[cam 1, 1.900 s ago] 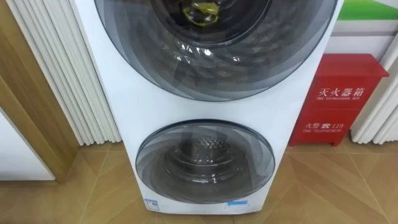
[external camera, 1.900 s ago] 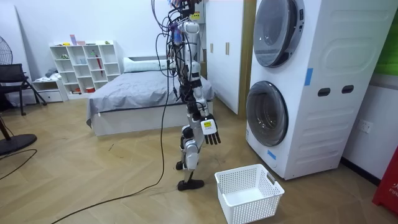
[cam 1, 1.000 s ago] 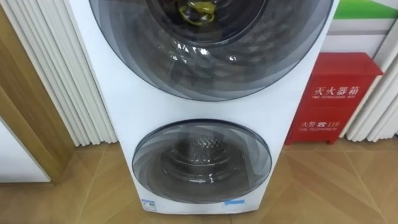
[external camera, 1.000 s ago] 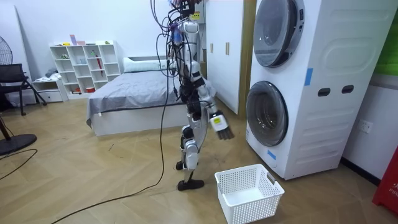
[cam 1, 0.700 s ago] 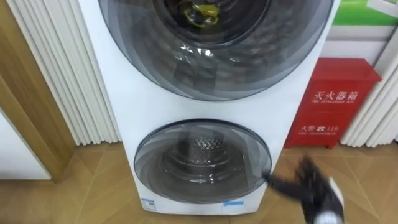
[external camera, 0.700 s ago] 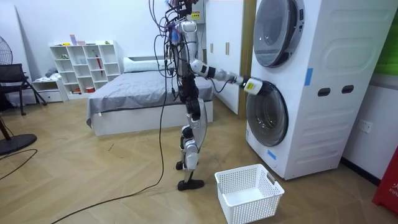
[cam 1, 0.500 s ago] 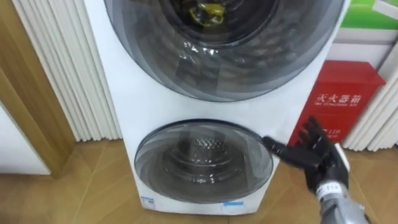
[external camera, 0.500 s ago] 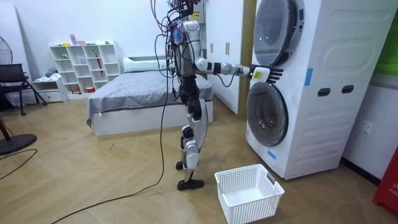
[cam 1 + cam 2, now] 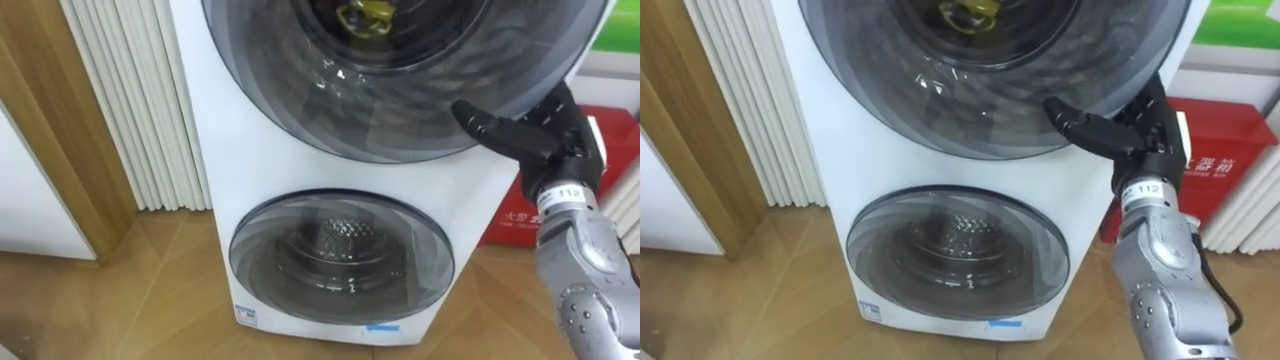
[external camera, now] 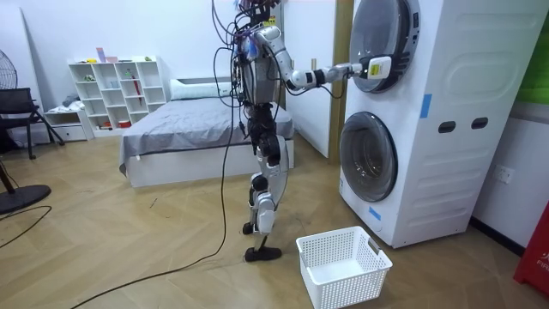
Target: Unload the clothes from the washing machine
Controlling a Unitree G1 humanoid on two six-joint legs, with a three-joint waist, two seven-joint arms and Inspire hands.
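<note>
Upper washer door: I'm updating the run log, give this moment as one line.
right hand open, at upper door right edge | upper door shut | yellow item inside | basket empty

Both round doors of the stacked washing machine [image 10: 412, 120] are shut; the upper door [image 9: 400, 70] puts its dark glass between the right hand [image 9: 545, 135] and the yellow item [image 9: 365, 15] in the drum; the lower door [image 9: 342, 258] closes its drum likewise; the hand, fingers spread straight, is at the upper door's right edge; a red cabinet [image 9: 1225, 160] stands just beside the machine on the right, white slats [image 9: 140, 110] close on the left; open floor [image 10: 309, 215] lies between robot and machine; a white basket [image 10: 347, 279] sits low in front.
</note>
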